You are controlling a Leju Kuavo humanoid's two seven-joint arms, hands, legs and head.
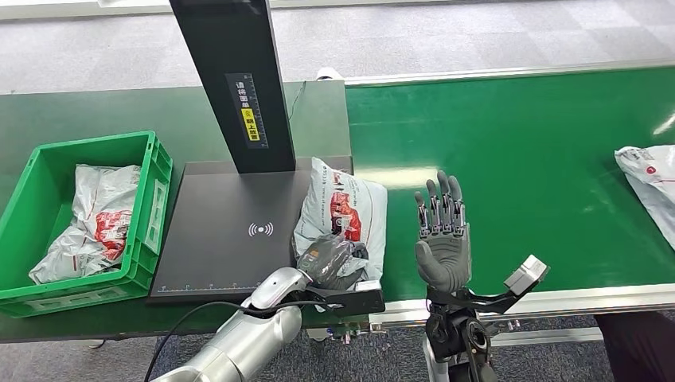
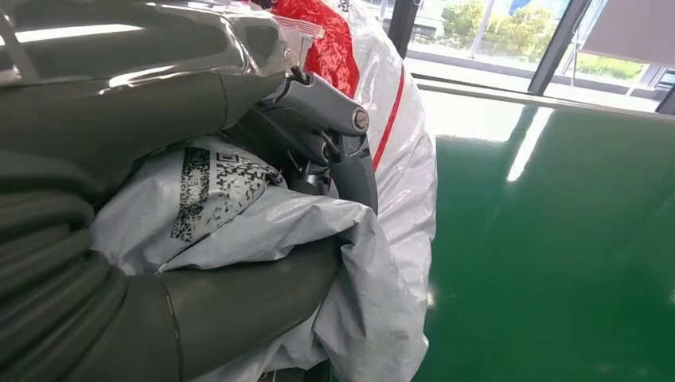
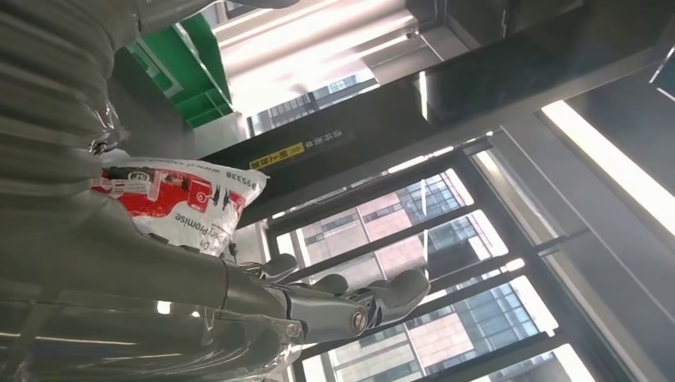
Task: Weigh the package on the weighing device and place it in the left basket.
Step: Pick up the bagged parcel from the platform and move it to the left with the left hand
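A white and red plastic package (image 1: 344, 208) lies across the right edge of the black weighing platform (image 1: 227, 239) and the green belt. My left hand (image 1: 330, 261) grips its near end; up close, its fingers (image 2: 326, 119) and thumb wrap the crumpled white wrapper (image 2: 239, 199) with a black code print. My right hand (image 1: 442, 235) stands upright over the belt to the right of the package, fingers straight and apart, holding nothing. The same package (image 3: 171, 199) shows beyond my right hand (image 3: 318, 306) in the right wrist view. The green basket (image 1: 151, 171) sits at the left.
The basket holds another white and red package (image 1: 91, 219). A black post (image 1: 239, 79) with a yellow label rises behind the platform. A further grey package (image 1: 649, 187) lies at the belt's right edge. The green belt (image 1: 517, 159) stretches between them.
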